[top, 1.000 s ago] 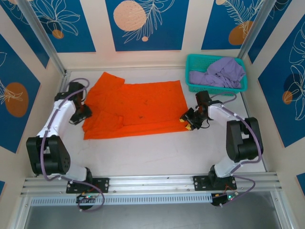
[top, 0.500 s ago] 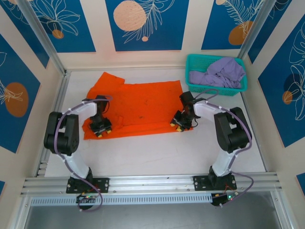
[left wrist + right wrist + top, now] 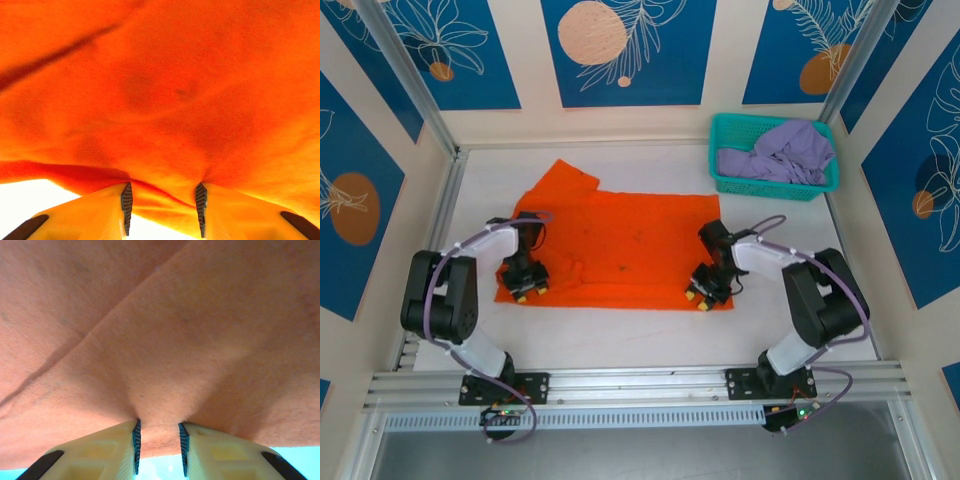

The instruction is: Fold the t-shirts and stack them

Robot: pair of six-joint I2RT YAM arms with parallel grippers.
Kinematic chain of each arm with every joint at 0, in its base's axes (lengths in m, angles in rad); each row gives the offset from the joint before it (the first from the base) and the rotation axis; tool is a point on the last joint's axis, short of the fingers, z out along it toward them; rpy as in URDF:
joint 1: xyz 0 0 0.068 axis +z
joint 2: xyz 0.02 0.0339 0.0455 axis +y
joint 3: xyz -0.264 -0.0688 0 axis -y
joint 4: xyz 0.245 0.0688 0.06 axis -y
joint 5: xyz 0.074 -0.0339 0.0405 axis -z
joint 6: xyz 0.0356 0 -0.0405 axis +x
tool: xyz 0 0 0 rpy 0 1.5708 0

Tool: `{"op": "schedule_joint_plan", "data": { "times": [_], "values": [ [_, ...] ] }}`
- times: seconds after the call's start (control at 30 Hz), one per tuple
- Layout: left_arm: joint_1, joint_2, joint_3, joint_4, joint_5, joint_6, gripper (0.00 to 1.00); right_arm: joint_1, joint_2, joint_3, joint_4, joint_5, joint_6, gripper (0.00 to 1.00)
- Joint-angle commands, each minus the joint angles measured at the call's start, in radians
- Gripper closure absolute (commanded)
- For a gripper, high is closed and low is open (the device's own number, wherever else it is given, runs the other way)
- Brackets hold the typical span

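The orange t-shirt (image 3: 620,240) lies on a pale table (image 3: 650,335) between blue-patterned walls (image 3: 665,60). The left gripper (image 3: 163,200) and right gripper (image 3: 159,440) each press on its hem.

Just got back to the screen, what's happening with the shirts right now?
Both arms are on the orange t-shirt, which lies spread out on the table. The left gripper presses on its near edge by the left corner. The right gripper presses on the same edge by the right corner. Both wrist views show cloth lying under the parted fingers. The main fold looks not yet made. The lavender t-shirt lies crumpled in the teal basket at the far right.
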Motion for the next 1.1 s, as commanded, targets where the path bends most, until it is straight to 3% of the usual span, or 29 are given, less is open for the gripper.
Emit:
{"op": "schedule_joint_plan", "data": {
  "times": [0.0, 0.23, 0.43, 0.63, 0.8, 1.07],
  "values": [
    [-0.012, -0.079, -0.053, -0.099, -0.004, 0.009, 0.6, 0.005, -0.062, -0.103, -0.088, -0.01, 0.079, 0.69],
    [-0.044, -0.137, -0.108, -0.153, 0.042, -0.054, 0.59, -0.019, -0.247, -0.238, -0.112, -0.035, 0.111, 0.67],
    [-0.051, -0.182, -0.167, -0.159, 0.085, -0.124, 0.62, 0.013, -0.261, -0.224, -0.153, -0.048, 0.076, 0.65],
    [-0.054, -0.249, 0.072, -0.299, -0.031, -0.138, 0.58, 0.025, -0.346, -0.174, -0.195, 0.016, 0.046, 0.59],
    [-0.083, -0.179, 0.248, -0.261, -0.019, -0.09, 0.59, 0.026, -0.426, -0.124, -0.18, 0.085, 0.013, 0.54],
    [-0.231, 0.011, 0.206, -0.064, 0.055, -0.081, 0.65, 0.061, -0.403, -0.093, 0.025, -0.005, -0.082, 0.51]
  ]
}}
